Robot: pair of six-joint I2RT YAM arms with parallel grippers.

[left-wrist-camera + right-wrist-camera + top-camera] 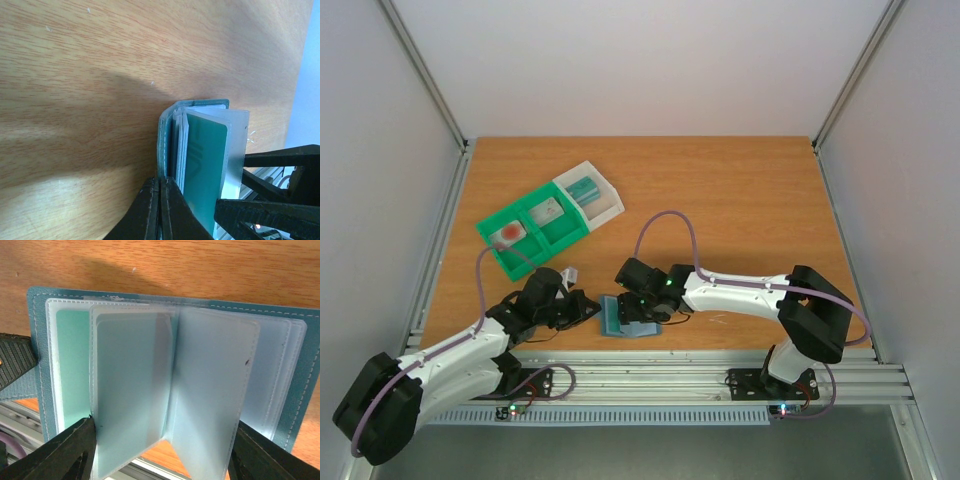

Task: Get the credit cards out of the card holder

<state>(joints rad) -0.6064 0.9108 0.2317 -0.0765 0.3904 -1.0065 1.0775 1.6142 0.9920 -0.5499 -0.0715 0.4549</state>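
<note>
1. Table (740,200): wood top, seen whole only from overhead. Each wrist view gives just a patch of grain beyond the jaws.
2. Tray (552,250): green, with a white bin (608,203) at its far end, well beyond both grippers. It shows in the overhead view only. Small items lie in it, too small to identify.
3. Left gripper (588,312): jaws together, pinched on the edge of the holder's cover. The left wrist view shows the gripper (160,200) with the cover running straight into its closed tips. Overhead, the tips meet the holder's left edge.
4. Right gripper (638,302): jaws apart. In the right wrist view the gripper (164,429) has one finger (55,455) on either side of two fanned sleeves, against their outer faces. Whether the fingers press, I cannot tell.
5. Holder (620,322): blue-grey, at the table's near edge, between the two grippers.
   - Overhead it reads as one small patch.
   - The left wrist view shows the holder (165,145) edge-on, extending from the closed tips.
   - The right wrist view shows the holder (35,340) open like a book, with a stitched border.
6. Sleeves (215,390): clear plastic leaves, two of them between the right jaws.
7. Teal card (205,165): in a sleeve just right of the left jaws. The right wrist view has the teal card (72,370) in the pocket outside its left-hand finger.
8. Pale card (130,390): inside a sleeve between the right jaws, with a grey stripe showing through. It is not made out in the other views.
</note>
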